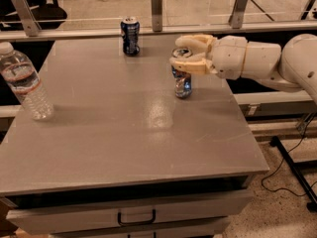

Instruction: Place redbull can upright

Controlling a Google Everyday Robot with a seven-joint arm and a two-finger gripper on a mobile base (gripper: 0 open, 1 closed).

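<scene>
The redbull can (183, 82) is slim, silver and blue, and stands upright near the right side of the grey table (124, 133), its base at or just above the surface. My gripper (182, 55) reaches in from the right with its cream fingers (190, 66) opening around the can's upper part, hiding most of the top.
A darker navy-blue can (130, 35) stands upright at the table's back edge. A clear plastic water bottle (24, 82) stands at the left edge. A rail with metal posts (156, 7) runs behind the table. A drawer with a handle (135, 217) is below the front edge.
</scene>
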